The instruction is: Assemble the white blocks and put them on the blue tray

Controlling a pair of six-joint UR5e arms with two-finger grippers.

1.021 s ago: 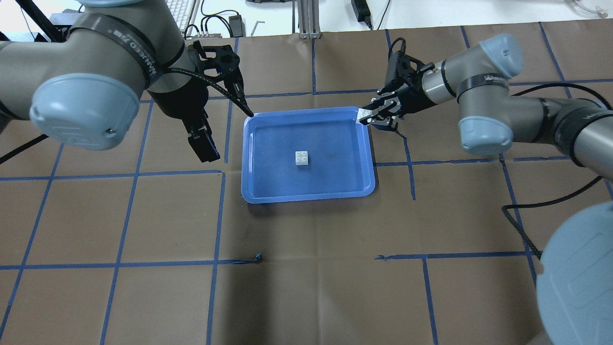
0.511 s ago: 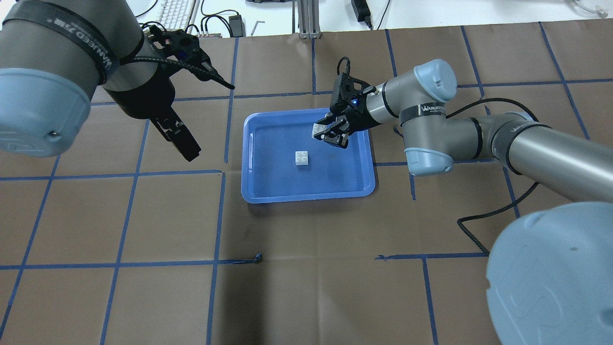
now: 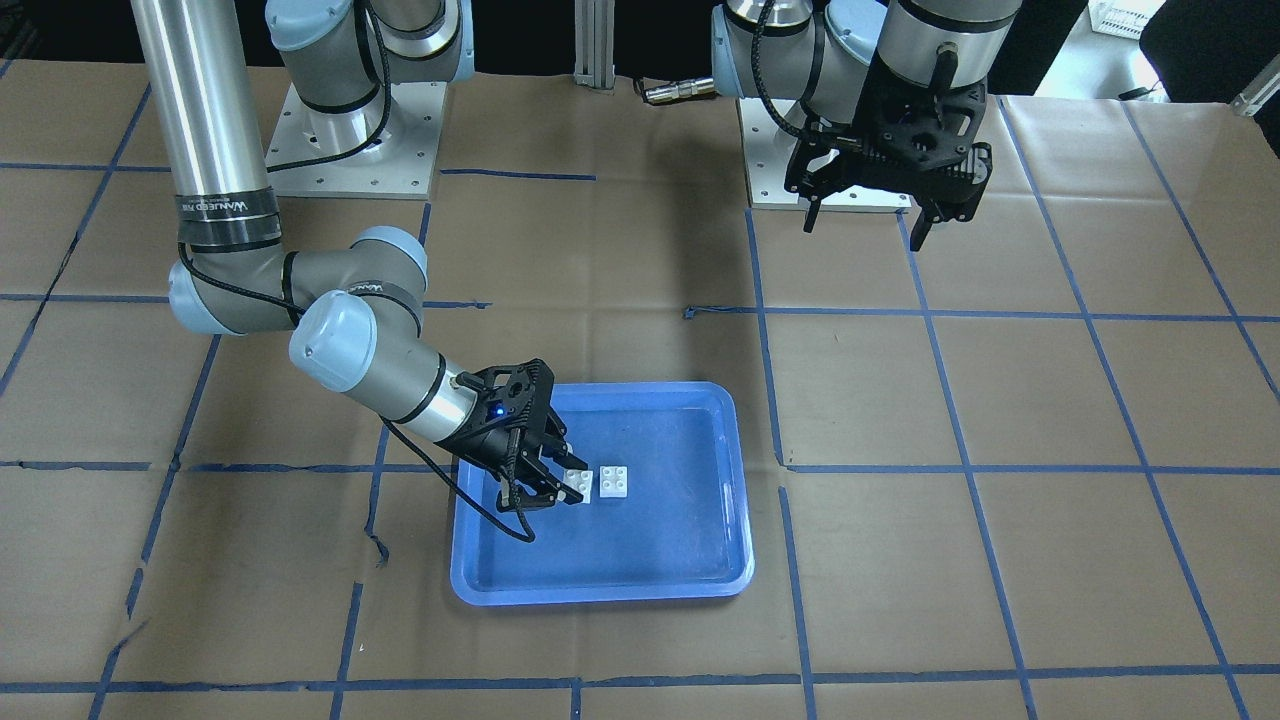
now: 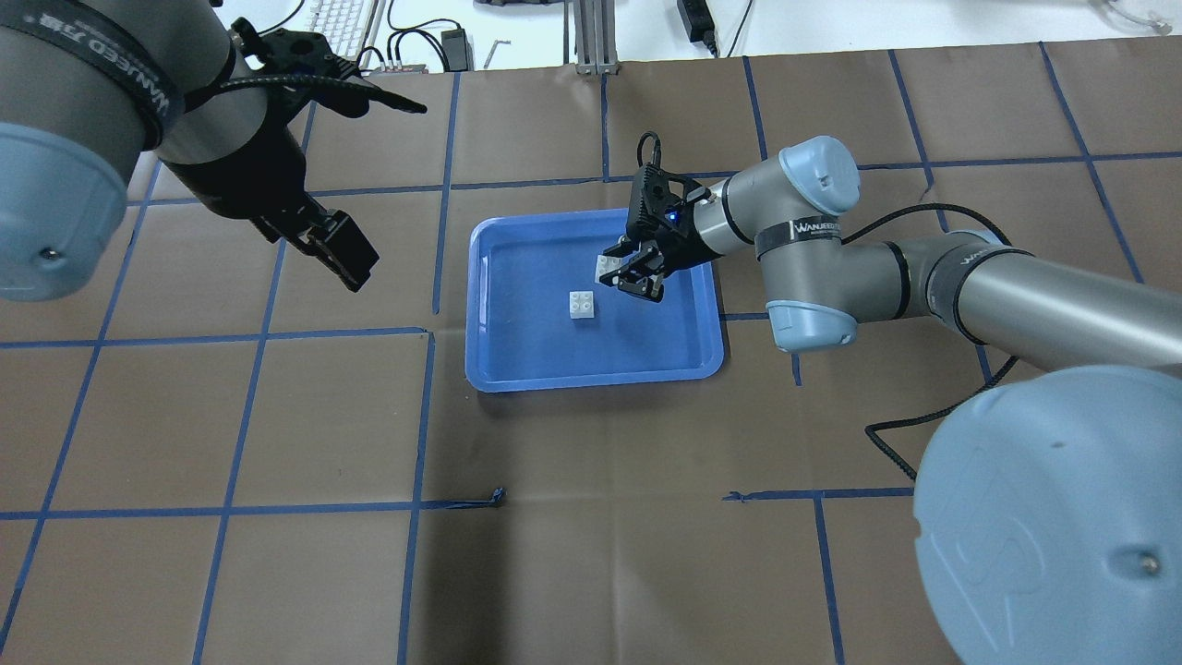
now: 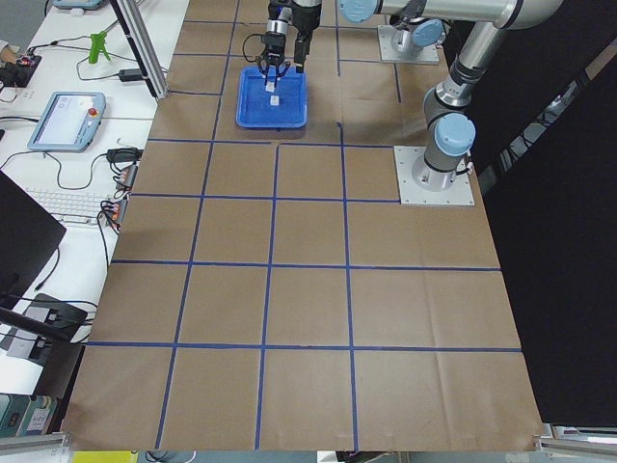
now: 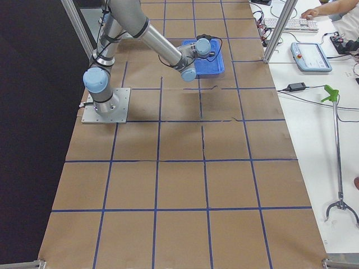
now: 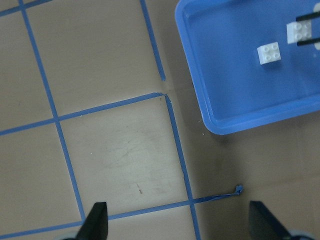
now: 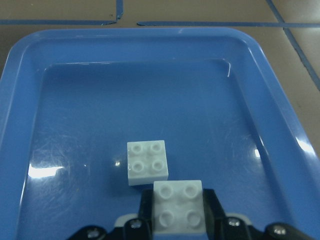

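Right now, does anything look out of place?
Nothing serious. One white block sits flat, studs up, in the blue tray; the right gripper grips the other block squarely. Only a loose tape end curls off the table.

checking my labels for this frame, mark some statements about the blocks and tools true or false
1. The right tool grips one white block, the held block, above the blue tray. True.
2. The two white blocks are already stacked. False: the loose block lies alone on the tray floor, and the held block is beside it, not on top.
3. The left tool is open, empty and away from the tray. True.
4. The loose block lies with its studs down. False: its four studs face up.
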